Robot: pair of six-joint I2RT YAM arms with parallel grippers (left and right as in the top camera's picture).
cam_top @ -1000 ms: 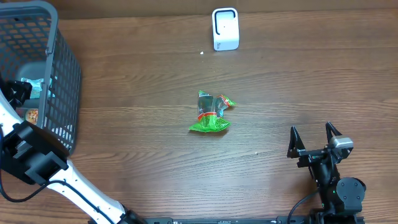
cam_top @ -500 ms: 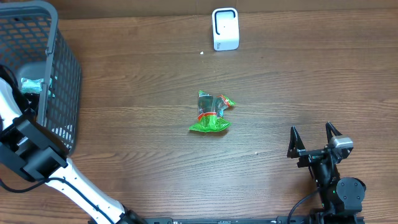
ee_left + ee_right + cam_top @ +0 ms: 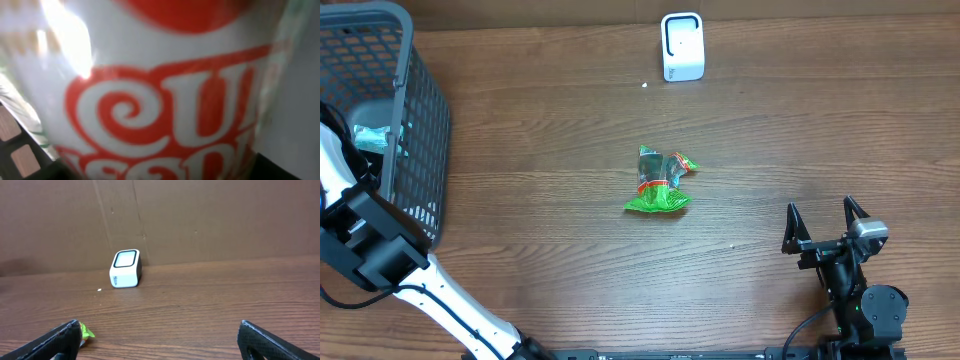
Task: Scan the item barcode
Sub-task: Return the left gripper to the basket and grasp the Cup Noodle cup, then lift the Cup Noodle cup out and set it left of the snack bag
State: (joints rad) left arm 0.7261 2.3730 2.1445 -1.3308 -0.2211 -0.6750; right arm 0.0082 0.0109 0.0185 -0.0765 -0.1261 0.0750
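A white cup with red lettering (image 3: 160, 100) fills the left wrist view, blurred and very close, sitting between the dark fingertips (image 3: 287, 170) of my left gripper (image 3: 160, 175). Whether the jaws press on it cannot be told. From overhead, my left arm (image 3: 338, 175) reaches into the grey basket (image 3: 420, 110), which hides the gripper's fingertips. The white scanner (image 3: 682, 46) stands at the table's far edge and also shows as a scanner (image 3: 125, 268) in the right wrist view. My right gripper (image 3: 825, 225) rests open near the front right, with nothing between its fingers.
A crumpled green snack packet (image 3: 660, 185) lies mid-table, and this packet (image 3: 86, 331) peeks beside my right gripper's left finger. A teal item (image 3: 370, 135) lies in the basket. A brown cardboard wall (image 3: 200, 215) stands behind the scanner.
My left arm has pushed further into the basket, hiding its gripper's fingertips from overhead. The right arm, the packet and the scanner have not moved.
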